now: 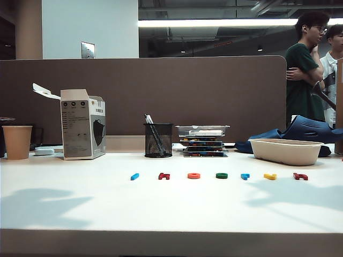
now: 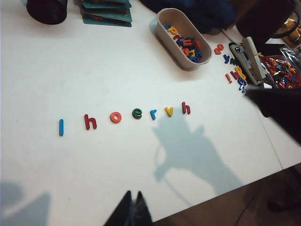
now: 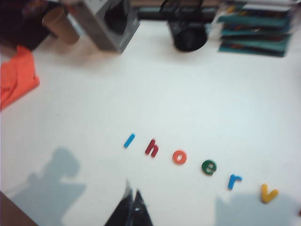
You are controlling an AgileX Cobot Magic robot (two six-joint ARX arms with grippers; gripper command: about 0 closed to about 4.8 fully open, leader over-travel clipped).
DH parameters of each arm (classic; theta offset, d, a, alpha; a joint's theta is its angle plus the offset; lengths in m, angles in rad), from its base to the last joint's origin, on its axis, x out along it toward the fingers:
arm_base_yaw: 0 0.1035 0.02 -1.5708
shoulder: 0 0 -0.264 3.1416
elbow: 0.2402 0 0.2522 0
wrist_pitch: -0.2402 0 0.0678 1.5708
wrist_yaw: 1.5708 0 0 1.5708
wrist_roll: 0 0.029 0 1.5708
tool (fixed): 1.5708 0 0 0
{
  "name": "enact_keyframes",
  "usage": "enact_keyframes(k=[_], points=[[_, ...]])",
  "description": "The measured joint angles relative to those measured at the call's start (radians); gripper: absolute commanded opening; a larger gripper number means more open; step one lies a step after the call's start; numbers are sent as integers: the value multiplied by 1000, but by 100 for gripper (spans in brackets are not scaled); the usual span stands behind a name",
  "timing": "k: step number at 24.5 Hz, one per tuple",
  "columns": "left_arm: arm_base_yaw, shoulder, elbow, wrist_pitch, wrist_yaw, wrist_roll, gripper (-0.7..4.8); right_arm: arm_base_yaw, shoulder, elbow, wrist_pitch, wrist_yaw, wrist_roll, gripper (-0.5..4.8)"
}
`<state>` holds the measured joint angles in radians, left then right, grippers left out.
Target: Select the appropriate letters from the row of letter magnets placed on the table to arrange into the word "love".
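row: seven magnets in one line on the counter [image 1: 64,214], none moved out yet. Exterior view, left to right: l [image 1: 134,176], red h [image 1: 164,175], o [image 1: 194,175], e [image 1: 222,175], blue r [image 1: 245,176], v [image 1: 270,176], second red h [image 1: 300,176].
needed: l, o, v, e. Both h's and the r stay put.
left gripper [image 2: 132,207]: fingers pressed together, nothing held, hanging over the near counter edge. The l [image 2: 61,127] is the closest letter to it, with o [image 2: 115,117] and e [image 2: 137,113] further along the row.
right gripper [image 3: 132,207]: fingers clenched, empty, above bare counter on the near side of the row. In its view the l [image 3: 129,140] and red h [image 3: 151,148] lie just past the tips; o [image 3: 178,157], e [image 3: 209,167] and v [image 3: 268,193] trail off to one side.
key relation: the l's long axis runs across the line of the row, towards the back of the counter, so I'd close the fingers across its narrow width. Either arm looks able to reach it; the left seems the natural pick, since the l sits at that arm's end of the row.
hidden: neither arm shows in the exterior view, only shadows. Right wrist view is blurred, and the last h is cut off at its frame edge. Finger tips are dark silhouettes, so pad detail is unreadable.
clutter: tray [image 2: 186,63] of spare letters behind the row, well clear of it.
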<state>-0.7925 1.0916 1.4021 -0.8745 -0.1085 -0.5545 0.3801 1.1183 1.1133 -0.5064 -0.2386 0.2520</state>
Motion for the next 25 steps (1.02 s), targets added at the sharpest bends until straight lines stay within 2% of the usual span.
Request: enact_keyframes(k=[3,4,5,6,10,17,25], points=[[2,0,0,-1,-1,0,-5,91,116,56,-4,76,6,4],[2,0,0,0,-1,0,-5,118,163,77,8,88,6,37],[1,0,0,0,0,0,-5,146,209,95,19,95,10,121],[-1,0,0,0,0,0,-5,184,284,120,26,119,10,182],[2,0,0,0,-1,0,-5,241,444,200,40,206,16,184],[1,0,0,0,-1,0,-5,320,723,379,45,226,34,184],[1,0,0,-1,-1,0,-5,333,936,576,-25,264,100,180]])
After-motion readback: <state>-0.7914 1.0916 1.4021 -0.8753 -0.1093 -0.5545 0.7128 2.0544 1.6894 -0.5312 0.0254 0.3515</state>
